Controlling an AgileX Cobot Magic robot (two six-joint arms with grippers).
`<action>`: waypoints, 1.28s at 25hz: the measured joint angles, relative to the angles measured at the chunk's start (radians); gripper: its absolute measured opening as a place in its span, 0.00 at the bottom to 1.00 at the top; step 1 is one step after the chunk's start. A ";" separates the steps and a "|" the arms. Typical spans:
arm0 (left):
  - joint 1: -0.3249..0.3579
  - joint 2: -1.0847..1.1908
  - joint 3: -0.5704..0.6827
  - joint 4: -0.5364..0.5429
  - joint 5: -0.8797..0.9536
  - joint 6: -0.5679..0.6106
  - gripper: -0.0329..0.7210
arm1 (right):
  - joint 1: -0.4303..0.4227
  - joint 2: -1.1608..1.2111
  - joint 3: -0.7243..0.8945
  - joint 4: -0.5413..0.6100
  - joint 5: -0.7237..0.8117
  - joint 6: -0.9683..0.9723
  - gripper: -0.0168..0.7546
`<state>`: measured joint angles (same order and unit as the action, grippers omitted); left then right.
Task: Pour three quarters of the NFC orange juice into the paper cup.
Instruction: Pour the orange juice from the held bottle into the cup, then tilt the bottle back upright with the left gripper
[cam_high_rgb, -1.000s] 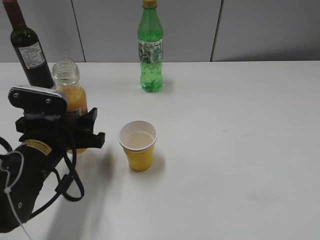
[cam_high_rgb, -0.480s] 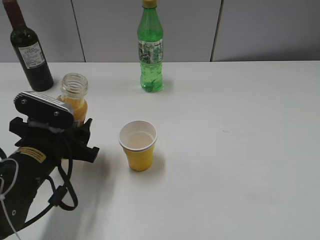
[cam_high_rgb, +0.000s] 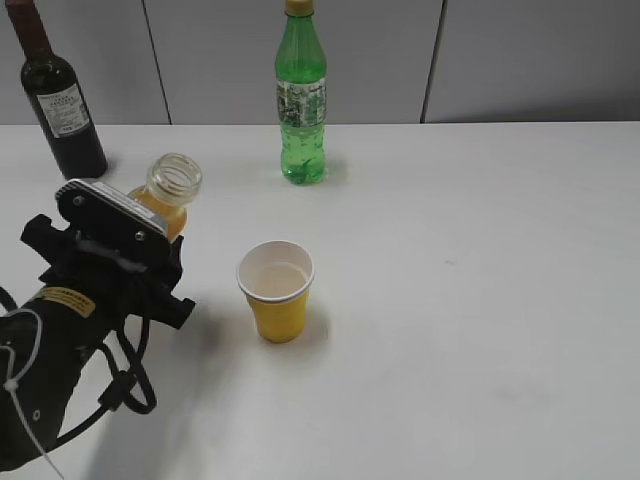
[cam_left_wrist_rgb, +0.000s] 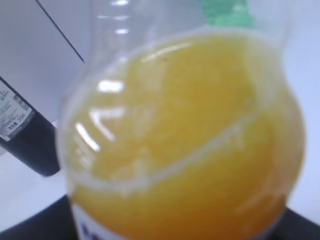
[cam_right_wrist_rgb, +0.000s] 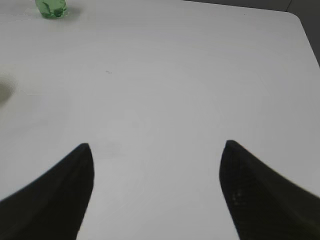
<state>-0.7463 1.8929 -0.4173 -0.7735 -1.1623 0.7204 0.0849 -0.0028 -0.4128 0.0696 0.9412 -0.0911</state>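
My left claw (cam_high_rgb: 150, 235) is clenched on the NFC orange juice (cam_high_rgb: 165, 200), a small clear capless bottle, and holds it tilted with its open mouth leaning up and right, toward the paper cup (cam_high_rgb: 276, 290). In my left wrist view the orange liquid (cam_left_wrist_rgb: 190, 145) fills most of the frame, its surface slanting across the clear wall. The cup stands upright on the white worktop (cam_high_rgb: 470, 280), just right of my left claw, yellow outside and white inside. Behind, a dark wine bottle (cam_high_rgb: 55, 95) stands near the worktop's far edge at left and a green soda bottle (cam_high_rgb: 301, 95) further right. My right claw (cam_right_wrist_rgb: 157, 192) hangs released over bare worktop, whose rounded far corner (cam_right_wrist_rgb: 295, 17) shows in its view.
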 joint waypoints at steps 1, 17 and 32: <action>0.000 0.000 -0.009 -0.005 0.000 0.029 0.66 | 0.000 0.000 0.000 0.000 0.000 0.000 0.79; 0.000 0.000 -0.052 -0.016 -0.005 0.424 0.66 | 0.000 0.000 0.000 0.000 0.000 0.001 0.79; 0.000 0.000 -0.055 -0.042 0.002 0.596 0.66 | 0.000 0.000 0.000 0.000 0.000 0.000 0.79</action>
<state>-0.7463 1.8929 -0.4726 -0.8155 -1.1598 1.3167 0.0849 -0.0028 -0.4128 0.0696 0.9412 -0.0911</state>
